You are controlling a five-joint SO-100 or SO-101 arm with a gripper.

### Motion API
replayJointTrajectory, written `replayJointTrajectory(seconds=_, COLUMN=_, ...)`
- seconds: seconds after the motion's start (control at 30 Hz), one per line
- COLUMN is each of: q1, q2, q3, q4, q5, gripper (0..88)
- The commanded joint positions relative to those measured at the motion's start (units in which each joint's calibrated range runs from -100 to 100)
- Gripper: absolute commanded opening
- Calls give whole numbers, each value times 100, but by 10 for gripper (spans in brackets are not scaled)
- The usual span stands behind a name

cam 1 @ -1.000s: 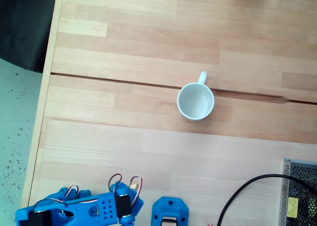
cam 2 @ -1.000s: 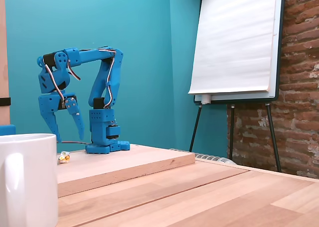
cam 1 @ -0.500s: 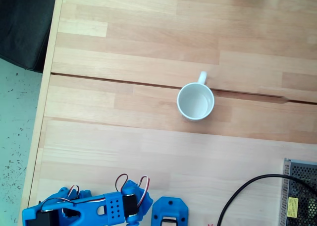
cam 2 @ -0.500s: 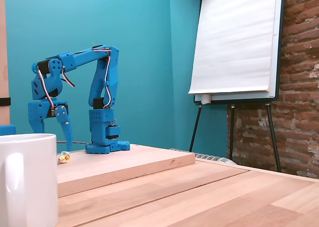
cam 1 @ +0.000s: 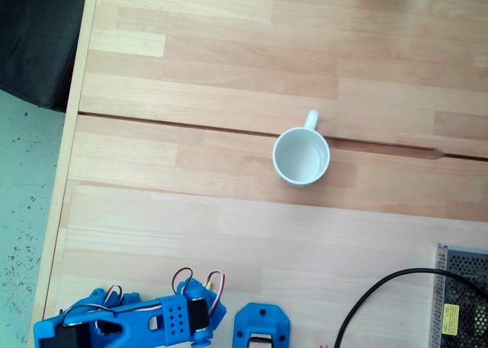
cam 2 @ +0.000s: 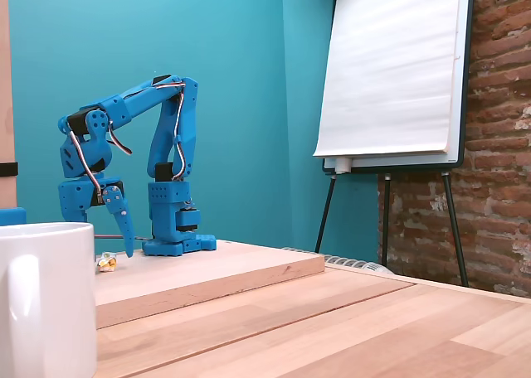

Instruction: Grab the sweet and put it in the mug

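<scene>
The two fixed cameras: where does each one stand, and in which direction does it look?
One fixed view: sits above, looking straight down on the light wooden table and the plain white round ceramic mug; the blue plastic arm enters at the bottom edge.
Other fixed view: sits low at table height beside the mug, looking across to the teal wall; the whole arm shows, its claw pointing down over the tiny wrapped sweet.
Shared: mug, arm, table.
</scene>
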Motion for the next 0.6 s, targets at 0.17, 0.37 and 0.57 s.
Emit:
replayJointTrajectory(seconds=0.17, q1=539, q2=-54, q3=7, q4=-319, q5=-10, gripper=208)
replayJointTrajectory(seconds=0.37, q1=539, q2=-36, q3=79, q4=-569, q5=-15, gripper=208)
replayJointTrajectory(seconds=0.57, q1=532, q2=-36, q3=123, q4=-569, q5=-15, gripper=208)
